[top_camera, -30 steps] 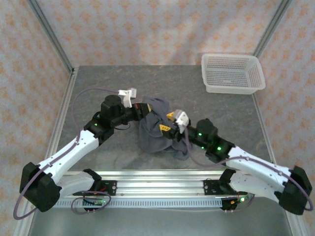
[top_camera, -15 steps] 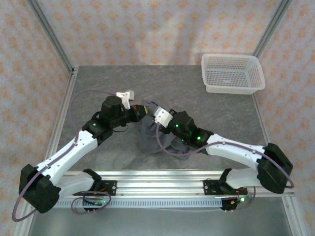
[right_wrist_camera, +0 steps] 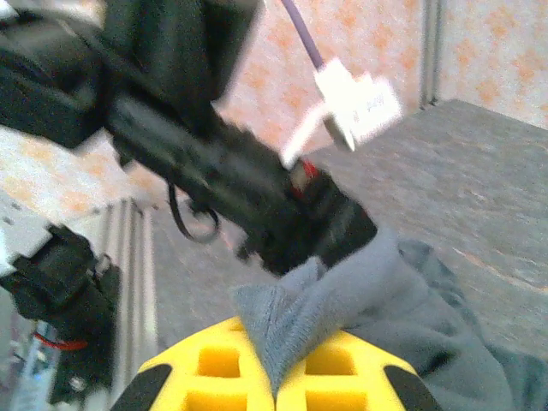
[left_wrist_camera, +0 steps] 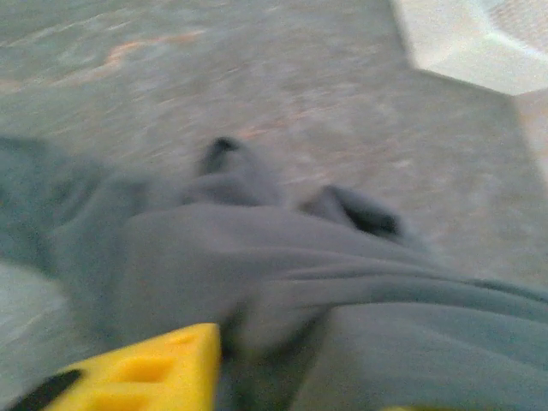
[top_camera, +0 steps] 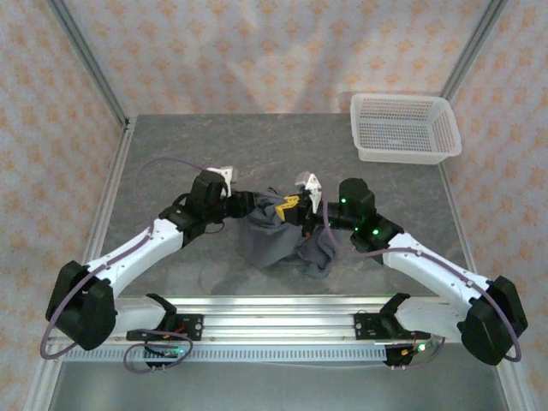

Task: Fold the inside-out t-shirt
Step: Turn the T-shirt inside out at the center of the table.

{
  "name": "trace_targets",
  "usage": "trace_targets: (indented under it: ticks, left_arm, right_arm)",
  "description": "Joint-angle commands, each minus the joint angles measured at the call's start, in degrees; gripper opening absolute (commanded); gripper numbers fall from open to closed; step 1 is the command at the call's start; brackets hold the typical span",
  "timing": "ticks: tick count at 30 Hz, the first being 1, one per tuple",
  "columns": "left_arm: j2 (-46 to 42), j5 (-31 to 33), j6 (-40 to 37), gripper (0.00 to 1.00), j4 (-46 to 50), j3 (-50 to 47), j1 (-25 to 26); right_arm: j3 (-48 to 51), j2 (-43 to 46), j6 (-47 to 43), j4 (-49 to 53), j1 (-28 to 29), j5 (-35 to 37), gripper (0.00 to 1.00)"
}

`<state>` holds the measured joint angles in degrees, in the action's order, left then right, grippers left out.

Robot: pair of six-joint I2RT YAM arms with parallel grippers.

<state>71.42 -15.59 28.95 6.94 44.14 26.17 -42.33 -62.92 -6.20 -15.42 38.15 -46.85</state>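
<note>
One bunched t-shirt (top_camera: 274, 244), long axis near-far

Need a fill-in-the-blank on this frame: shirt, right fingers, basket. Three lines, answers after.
1. The right gripper is ____ on a fold of the t-shirt.
2. Its fingers are ____ in colour.
3. The white basket sits at the far ____ corner of the table, apart from the t-shirt.

Missing words: shut; yellow; right.
</note>
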Motion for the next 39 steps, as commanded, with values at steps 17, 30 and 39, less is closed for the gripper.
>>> trace_targets:
  ticks: [17,30,39]
  left_arm:
    - [-20.8,1.8,-18.3,0.38,6.2,1.0,6.9]
    - [-16.9,3.3,-12.8,0.00,2.0,3.0,7.5]
    - [4.4,3.7,-4.2,0.00,-0.2,5.3,0.5]
  right_arm:
    - [-0.5,-2.5,5.0,-8.2,-3.5,-5.5,0.00]
    - [-2.1,-3.1,5.6,-6.2,-3.5,-7.9,0.00]
    - [-1.5,-1.2,11.0,-14.2,-3.5,-12.6,0.00]
